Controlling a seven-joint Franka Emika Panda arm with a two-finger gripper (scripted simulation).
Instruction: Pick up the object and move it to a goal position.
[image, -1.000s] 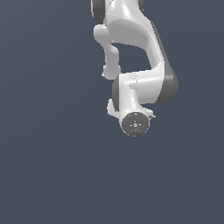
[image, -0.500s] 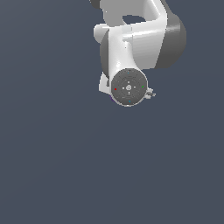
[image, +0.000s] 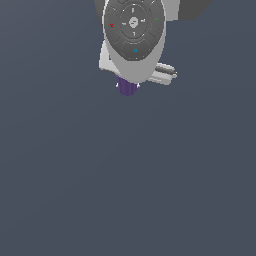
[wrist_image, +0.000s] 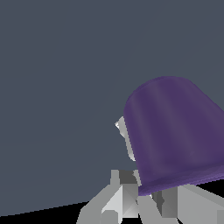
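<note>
though unlabelled, purple cylinder (wrist_image: 175, 131) between the white claw's (image: 127, 85) fingers (wrist_image: 124, 135)

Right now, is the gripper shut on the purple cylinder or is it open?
Shut on it, apparently. In the wrist view the purple cylinder sits against a white fingertip; the exterior view shows it tucked under the gripper.

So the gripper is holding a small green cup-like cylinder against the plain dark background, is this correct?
Not quite: the cylinder is dark purple, not green. The wrist view shows it large and close between the white fingers, and the exterior view shows its purple end under the gripper. The rest is correct.
</note>
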